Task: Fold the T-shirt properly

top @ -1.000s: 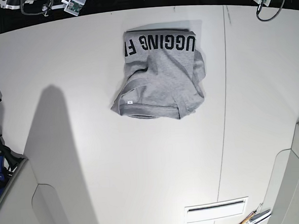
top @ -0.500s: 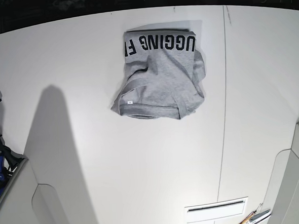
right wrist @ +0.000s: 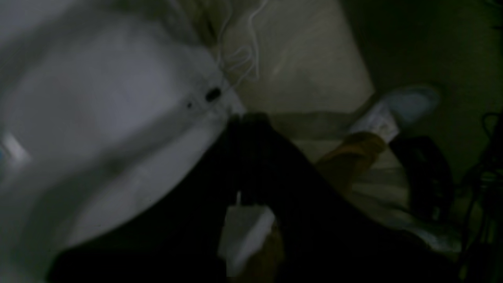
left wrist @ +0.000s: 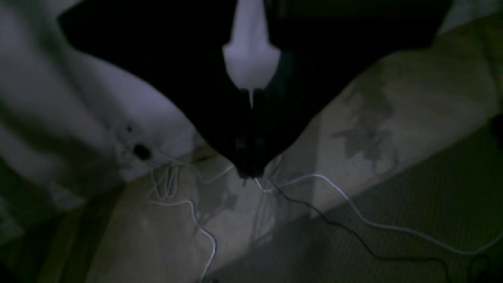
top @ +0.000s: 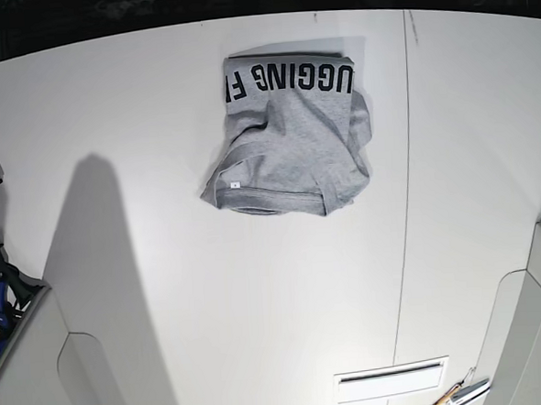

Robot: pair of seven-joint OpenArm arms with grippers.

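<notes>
One T-shirt [top: 287, 137] lies bundled near the table's [top: 166, 291] far edge, lettering showing. Both grippers off-table, jaw state unreadable. Judgement: square loose edges before finishing.

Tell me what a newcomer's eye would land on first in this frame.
The folded grey T-shirt lies alone near the far middle of the white table, with a band of black block lettering along its far edge and the ribbed neck at its near edge. No arm shows in the base view. Both wrist views are dark and blurred, looking off the table at pale cables on the floor.
</notes>
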